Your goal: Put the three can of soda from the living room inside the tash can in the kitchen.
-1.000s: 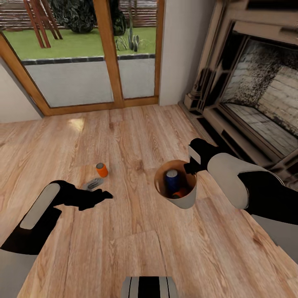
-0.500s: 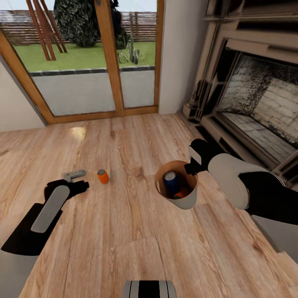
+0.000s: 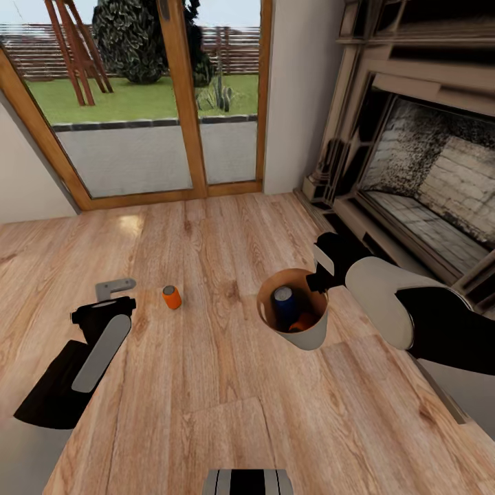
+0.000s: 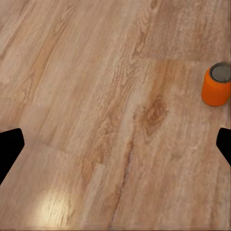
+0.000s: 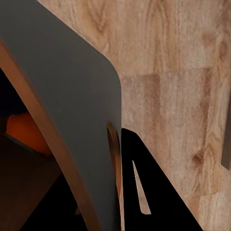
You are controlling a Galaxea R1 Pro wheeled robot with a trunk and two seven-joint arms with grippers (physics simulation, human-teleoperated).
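Observation:
One orange soda can [image 3: 171, 297] stands upright on the wood floor of the living room; the left wrist view shows it as the orange can [image 4: 215, 85]. My left gripper [image 3: 115, 287] hovers to its left, open and empty, with its fingertips [image 4: 10, 144] spread wide. The trash can [image 3: 308, 335] hangs tilted, held at its rim by my right gripper [image 3: 318, 278]. Inside it lie the dark blue can [image 3: 283, 298] and the other orange can [image 3: 303, 321]. The right wrist view shows the bin wall [image 5: 72, 96] clamped by a black finger [image 5: 144, 192].
The stone fireplace [image 3: 412, 165] and its raised hearth run along the right. Wood-framed glass doors [image 3: 179, 103] close the far side. Open wood floor [image 3: 206, 385] spreads in front of my base [image 3: 247, 481].
My left arm has swung left, away from the orange can on the floor, and its wrist has turned. The head camera has tilted up a little. The right arm still holds the bin.

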